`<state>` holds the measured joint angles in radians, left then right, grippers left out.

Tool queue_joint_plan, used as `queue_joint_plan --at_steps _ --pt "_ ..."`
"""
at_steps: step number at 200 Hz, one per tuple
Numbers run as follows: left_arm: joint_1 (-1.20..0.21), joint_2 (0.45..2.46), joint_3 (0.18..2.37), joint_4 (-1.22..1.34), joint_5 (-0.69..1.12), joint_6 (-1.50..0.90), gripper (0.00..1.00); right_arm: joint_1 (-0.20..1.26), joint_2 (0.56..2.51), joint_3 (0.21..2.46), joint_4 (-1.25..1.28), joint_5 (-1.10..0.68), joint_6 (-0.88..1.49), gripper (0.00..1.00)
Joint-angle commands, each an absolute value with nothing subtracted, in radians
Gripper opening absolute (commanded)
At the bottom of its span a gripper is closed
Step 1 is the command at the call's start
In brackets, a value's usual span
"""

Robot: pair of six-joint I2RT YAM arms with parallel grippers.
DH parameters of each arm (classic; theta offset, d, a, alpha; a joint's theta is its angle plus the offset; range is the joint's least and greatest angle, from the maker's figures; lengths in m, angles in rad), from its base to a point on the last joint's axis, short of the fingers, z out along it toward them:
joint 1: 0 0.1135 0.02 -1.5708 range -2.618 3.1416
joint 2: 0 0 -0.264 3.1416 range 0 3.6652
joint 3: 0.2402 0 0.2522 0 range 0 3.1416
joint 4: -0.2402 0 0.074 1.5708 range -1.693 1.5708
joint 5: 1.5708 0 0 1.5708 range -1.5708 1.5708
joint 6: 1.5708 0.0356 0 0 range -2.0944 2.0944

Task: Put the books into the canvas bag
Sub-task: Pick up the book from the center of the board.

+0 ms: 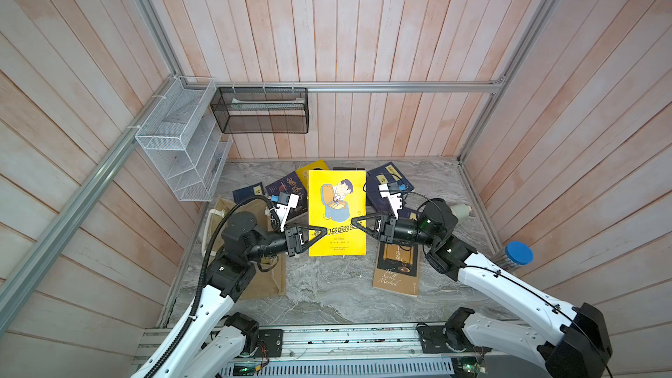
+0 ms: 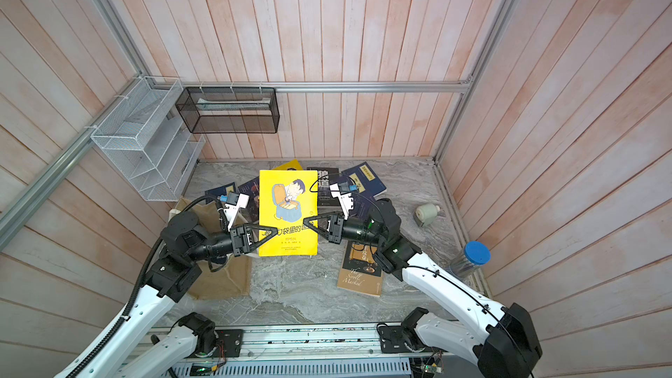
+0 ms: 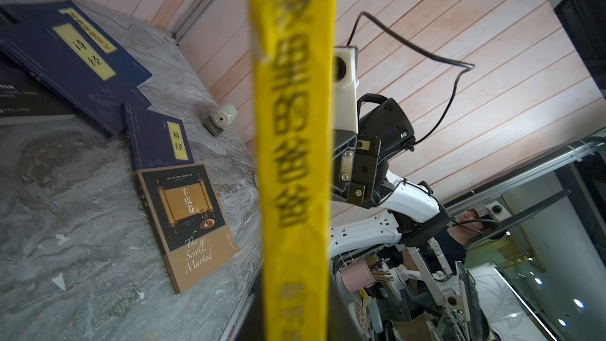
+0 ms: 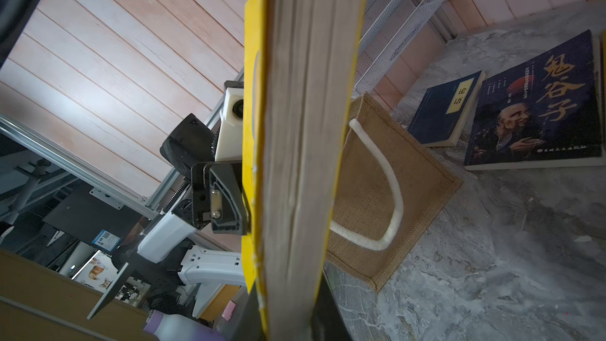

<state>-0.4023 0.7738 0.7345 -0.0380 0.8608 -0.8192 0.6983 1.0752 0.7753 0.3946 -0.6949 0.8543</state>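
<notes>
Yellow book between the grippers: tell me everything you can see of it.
The yellow book is a paperback held aloft above the table, its cover facing the top camera: a cartoon boy with a blue case, and a black Chinese title below. The left gripper has its fingers around the book's left edge, grip unclear. The right gripper pinches its right edge. The left wrist view shows the yellow spine with the title. The right wrist view shows cream page edges.

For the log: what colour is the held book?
The book is yellow, cartoon boy; clearest in a top view.
</notes>
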Motion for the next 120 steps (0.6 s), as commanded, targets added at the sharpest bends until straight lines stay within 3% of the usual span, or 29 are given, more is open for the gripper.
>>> queue_joint_plan --at_steps 1,21,35,67,102,120 --pt "-0.399 0.741 0.755 0.011 0.775 -0.848 0.46 0.698 1.071 0.794 0.362 -0.632 0.773 0.00" --pt "-0.388 0.738 0.754 0.081 0.754 -0.898 0.48 0.698 1.074 0.768 0.393 -0.605 0.785 0.00" --pt "-0.382 0.752 0.758 0.125 0.753 -0.930 0.44 0.700 1.084 0.754 0.421 -0.601 0.799 0.00" --pt "-0.377 0.807 0.798 0.124 0.780 -0.931 0.29 0.708 1.120 0.760 0.444 -0.609 0.797 0.00" --pt "-0.365 0.818 0.845 0.022 0.779 -0.857 0.04 0.721 1.164 0.794 0.413 -0.609 0.770 0.00" --pt "-0.360 0.795 0.919 -0.152 0.705 -0.744 0.00 0.731 1.187 0.813 0.395 -0.584 0.766 0.14"
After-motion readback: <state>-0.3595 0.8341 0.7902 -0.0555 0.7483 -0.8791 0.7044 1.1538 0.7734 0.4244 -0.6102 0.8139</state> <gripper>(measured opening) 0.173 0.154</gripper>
